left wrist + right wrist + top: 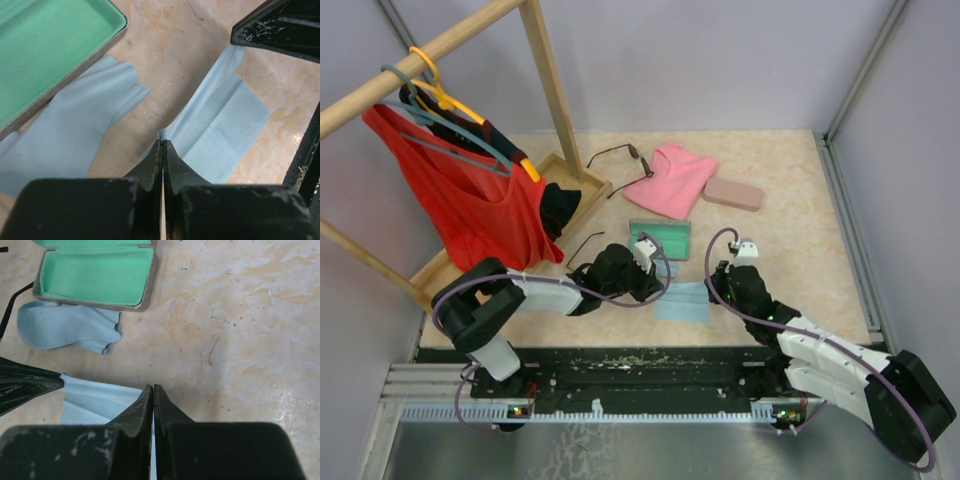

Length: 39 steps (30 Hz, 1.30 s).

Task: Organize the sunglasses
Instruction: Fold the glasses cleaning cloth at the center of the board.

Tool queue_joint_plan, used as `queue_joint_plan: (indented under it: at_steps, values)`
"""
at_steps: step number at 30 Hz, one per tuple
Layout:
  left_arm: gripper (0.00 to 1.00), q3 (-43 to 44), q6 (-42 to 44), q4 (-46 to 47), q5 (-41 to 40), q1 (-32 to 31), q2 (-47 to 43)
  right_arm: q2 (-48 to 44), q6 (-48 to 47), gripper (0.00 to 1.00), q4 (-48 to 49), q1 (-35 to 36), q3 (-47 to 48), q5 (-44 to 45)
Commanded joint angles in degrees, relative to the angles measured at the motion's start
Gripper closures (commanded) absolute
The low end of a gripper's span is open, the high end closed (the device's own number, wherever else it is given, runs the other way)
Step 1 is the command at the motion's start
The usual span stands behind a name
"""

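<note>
Dark sunglasses [632,153], light-blue cloth [225,125], green-lined case [97,275]

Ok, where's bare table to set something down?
Bare tabletop runs from the pink case to the right wall and nearer, beside the right arm. Crowded around the open case, blue cloths and clothes rack.

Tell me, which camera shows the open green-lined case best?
The right wrist view: the green-lined case lies close and almost whole, its tray empty. The top view shows it small and distant; the left wrist view catches only a corner.
</note>
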Motion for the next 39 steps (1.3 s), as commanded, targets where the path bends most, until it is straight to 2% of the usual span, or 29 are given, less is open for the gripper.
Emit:
queue_joint_plan:
  at_steps: [1,5,14,26,31,35,39]
  values:
    - [0.99,-1.4,0.9,4.4,-1.9,0.1,-1.7,-3.3,-0.3,1.0,7.4,-0.3,-1.9,1.3]
    - [0.99,0.2,1.7,2.2,-1.7,-0.1,-0.4,-4.2,-1.7,1.0,10.2,-0.2,-3.3,-0.6]
    - [0.99,-2.1,3.6,5.1,-2.2,-0.9,-0.9,-6.1,-1.7,1.0,5.2,-0.3,-3.3,-3.7]
    - [0.99,-7.6,5.3,12.1,4.8,-1.3,-2.3,-6.8,0.5,0.99,-0.1,-0.3,-2.9,-6.9]
    - [0.99,-8.5,5.5,13.0,6.9,-1.3,-2.5,-6.9,1.2,0.94,-1.7,-0.3,-2.7,-8.0]
    - [0.98,-8.9,5.0,13.0,7.8,-1.4,-2.6,-7.1,1.6,0.84,-2.9,-0.2,-2.5,-8.9]
    - [0.97,-9.5,4.4,13.0,8.9,-1.4,-3.1,-7.5,2.2,0.84,-3.8,-0.3,-2.3,-11.5]
